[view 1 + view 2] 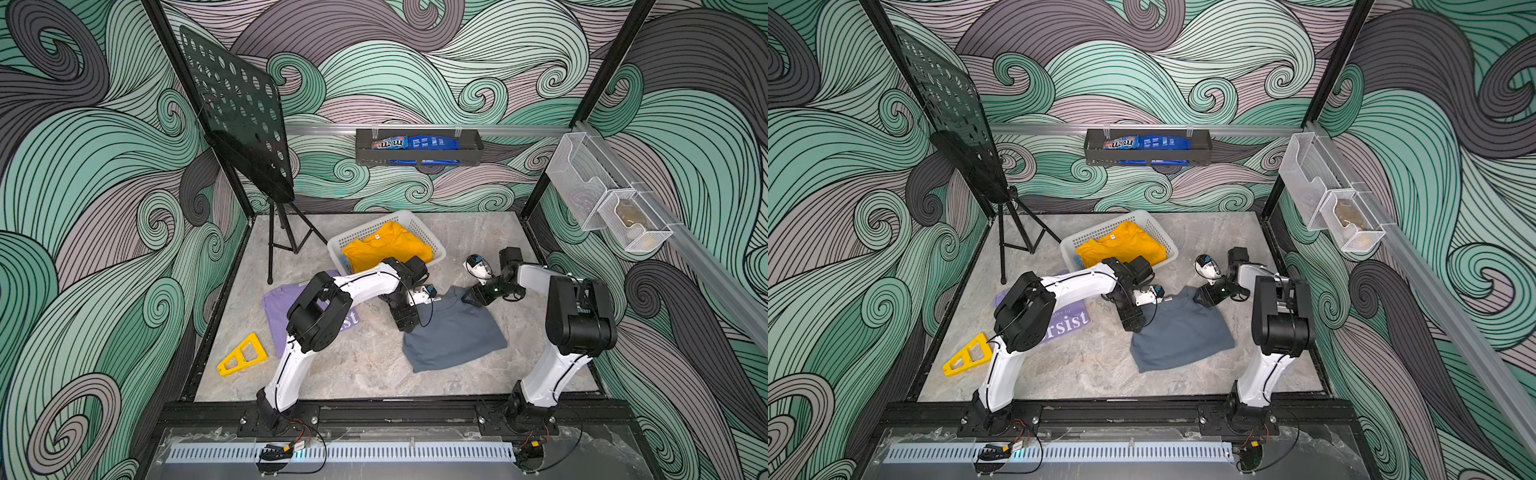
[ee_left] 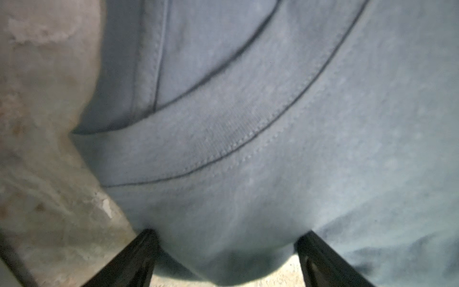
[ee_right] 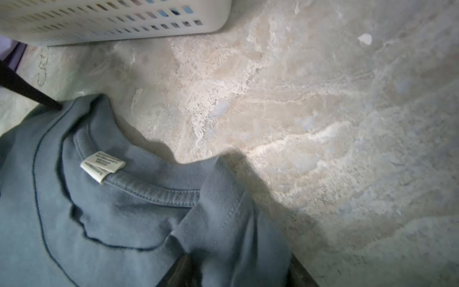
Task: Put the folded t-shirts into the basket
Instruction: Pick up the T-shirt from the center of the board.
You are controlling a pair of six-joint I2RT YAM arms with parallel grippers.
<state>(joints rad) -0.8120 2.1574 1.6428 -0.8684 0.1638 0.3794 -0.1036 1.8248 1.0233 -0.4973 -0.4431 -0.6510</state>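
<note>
Tabletop (image 1: 357,374) with a mottled stone pattern holds, nearest the arm bases, a yellow triangular frame (image 1: 243,355) toward the left. Just beyond the frame lies the lavender shirt (image 1: 276,309), flat and partly hidden under the left arm. To the right of centre the grey shirt (image 1: 453,332) lies flat on the table, collar toward the far side. The left pincer (image 1: 406,326) is down at the shirt's left edge. In its wrist view the black fingers (image 2: 135,258) stand wide apart with a bulge of grey cloth between them, so it is open, straddling the cloth. The right pincer (image 1: 473,299) is at the shirt's far right corner beside the collar. There the cloth covers the fingertips, but it has not yet closed on it. Farther back, a short way beyond both pincers, stands the white basket (image 1: 338,249). The mustard shirt (image 1: 386,247) lies in it, with a sliver of light blue cloth (image 1: 344,261) showing beneath. A black music stand (image 1: 241,120) stands at the far left.
</note>
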